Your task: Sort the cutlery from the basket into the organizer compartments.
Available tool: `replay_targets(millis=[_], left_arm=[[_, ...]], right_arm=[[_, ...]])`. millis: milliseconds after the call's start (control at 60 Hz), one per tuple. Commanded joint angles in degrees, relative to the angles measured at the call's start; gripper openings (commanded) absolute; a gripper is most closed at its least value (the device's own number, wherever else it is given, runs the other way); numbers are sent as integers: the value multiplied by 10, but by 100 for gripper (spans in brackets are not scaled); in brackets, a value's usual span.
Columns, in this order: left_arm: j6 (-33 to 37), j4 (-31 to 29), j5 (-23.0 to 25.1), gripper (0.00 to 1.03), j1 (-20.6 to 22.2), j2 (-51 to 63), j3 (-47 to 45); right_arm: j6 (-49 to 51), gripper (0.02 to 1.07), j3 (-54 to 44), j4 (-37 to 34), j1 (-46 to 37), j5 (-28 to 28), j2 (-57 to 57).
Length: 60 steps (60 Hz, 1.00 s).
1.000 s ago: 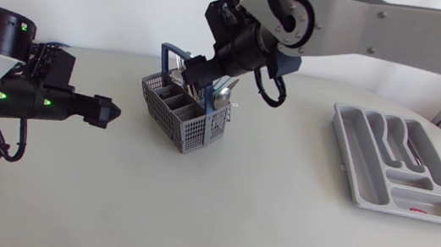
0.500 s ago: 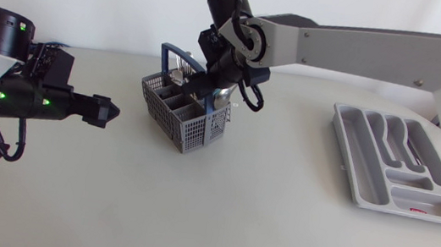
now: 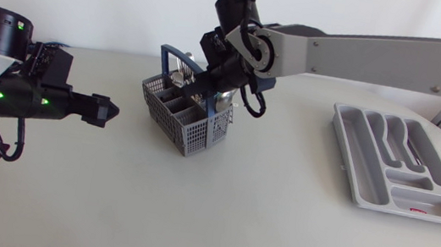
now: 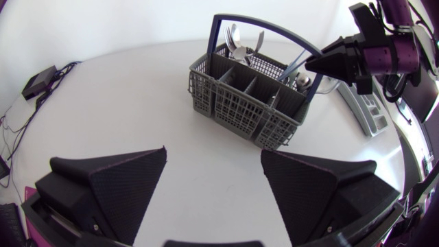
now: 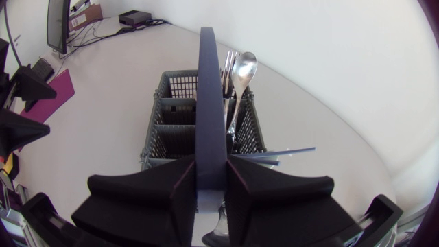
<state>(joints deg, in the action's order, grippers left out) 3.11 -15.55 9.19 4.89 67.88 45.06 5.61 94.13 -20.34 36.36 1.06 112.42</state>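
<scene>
Right wrist view: my right hand (image 5: 211, 180) clamps the basket handle (image 5: 210, 89); the light, slick spoon (image 5: 243, 68) likely needs a stem grip.

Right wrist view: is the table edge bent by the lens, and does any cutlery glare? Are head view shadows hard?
Right wrist view: the table edge curves strongly, the spoon gleams, the basket handle in the right hand looms large. Head view: only a soft shadow beside the basket.
</scene>
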Motion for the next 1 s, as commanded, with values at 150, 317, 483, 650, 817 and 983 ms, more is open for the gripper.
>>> replay_targets(millis=[150, 317, 483, 650, 817, 983], left_arm=[[12, -4, 5, 95, 4, -16, -7], [16, -5, 5, 95, 7, -20, -9], [24, -5, 5, 95, 12, -22, -16], [29, -4, 5, 95, 34, -21, -16], [48, 2, 5, 95, 58, -16, -18], [77, 7, 5, 95, 87, -9, -31]], right_arm=[[27, 12, -129, -18, -5, -22, -134], [27, 12, -260, -19, -8, -41, -247], [27, 12, -395, -2, -7, -41, -354], [20, 51, -408, 1, 0, -40, -389], [9, 81, -385, -44, 27, -30, -484], [0, 80, -386, -100, 11, -28, -592]])
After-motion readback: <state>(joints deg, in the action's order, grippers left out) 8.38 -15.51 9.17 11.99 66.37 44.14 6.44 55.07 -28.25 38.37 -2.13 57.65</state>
